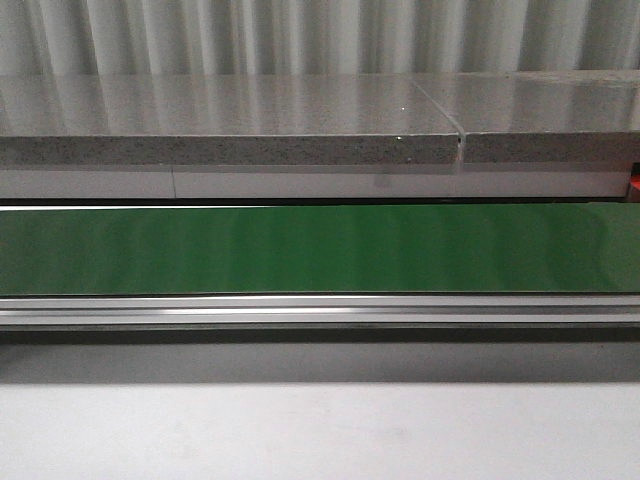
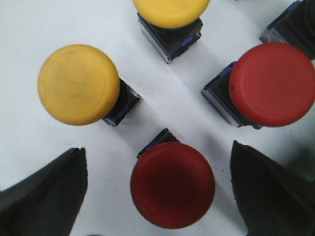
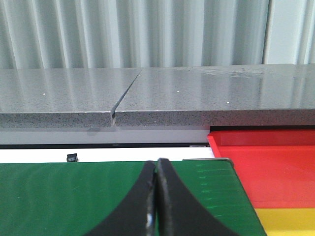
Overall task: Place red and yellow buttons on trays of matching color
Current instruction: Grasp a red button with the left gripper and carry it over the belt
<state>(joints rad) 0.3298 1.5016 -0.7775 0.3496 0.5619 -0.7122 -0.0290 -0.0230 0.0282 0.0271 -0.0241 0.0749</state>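
From where I stand, the left gripper [image 2: 157, 191] hangs over a white surface [image 2: 24, 39] crowded with buttons, its jaws spread wide, one dark finger [image 2: 44, 196] to either side of a red button [image 2: 172, 184]. That button stands upright between the fingers, and neither finger touches its cap. Near it stand a yellow button [image 2: 78, 84] and a second red button [image 2: 271, 83], well clear of each other; farther off, a second yellow button [image 2: 170, 11] is partly cut by the frame, and the corner of another switch body [image 2: 290, 24] shows just past the second red one. The right gripper [image 3: 156, 206] sits elsewhere, jaws pressed together with nothing between them, above a green belt [image 3: 59, 196]. Just beside the belt's end lies a red tray [image 3: 266, 172], and a yellow tray [image 3: 285, 221] shows touching it. Neither tray shows a button in the part I can see. Behind them runs a grey speckled ledge [image 3: 197, 93] before a corrugated wall [image 3: 123, 29]. The front view shows the belt [image 1: 300, 250], ledge and wall.
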